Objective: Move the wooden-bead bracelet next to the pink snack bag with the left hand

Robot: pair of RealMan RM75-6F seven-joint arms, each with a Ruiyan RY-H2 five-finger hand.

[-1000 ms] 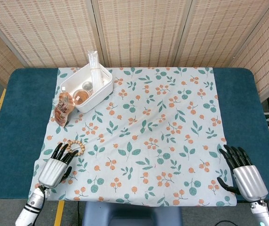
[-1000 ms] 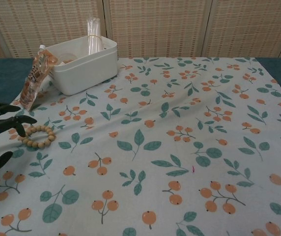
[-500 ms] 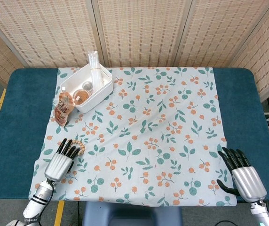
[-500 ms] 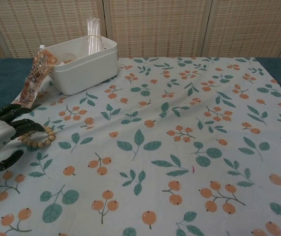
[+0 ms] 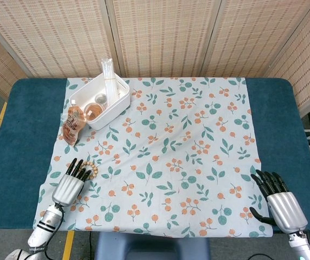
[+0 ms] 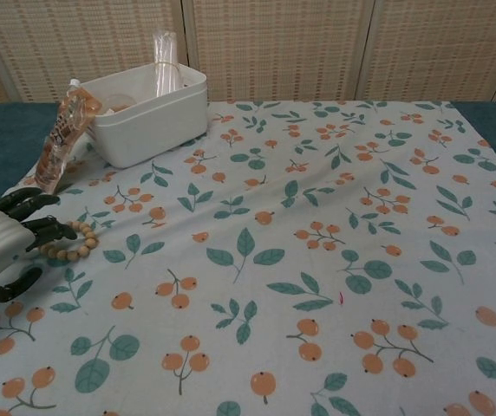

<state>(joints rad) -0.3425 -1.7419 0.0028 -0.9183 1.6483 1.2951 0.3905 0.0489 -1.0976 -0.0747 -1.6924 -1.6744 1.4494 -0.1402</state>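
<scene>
The wooden-bead bracelet [image 5: 91,167] [image 6: 76,242] lies flat on the floral cloth near the front left. My left hand [image 5: 70,183] [image 6: 3,248] sits just in front of it, low over the cloth. Its dark fingertips [image 6: 50,229] reach over the bracelet's left side, and the thumb stays apart below. The bracelet is not lifted. The pink snack bag [image 5: 71,124] [image 6: 60,139] leans against the white box, farther back from the bracelet. My right hand [image 5: 278,201] rests at the near right corner with fingers apart and nothing in it. The chest view does not show it.
A white box [image 5: 120,100] [image 6: 157,126] with small jars and a clear packet stands at the back left, right of the snack bag. The floral cloth [image 5: 187,157] covers the middle of the blue table [image 5: 25,135]. Woven screens stand behind.
My left hand has come down and forward onto the bracelet's left side, its fingers now over the beads. The bracelet has not shifted. The right hand drew slightly toward the near edge.
</scene>
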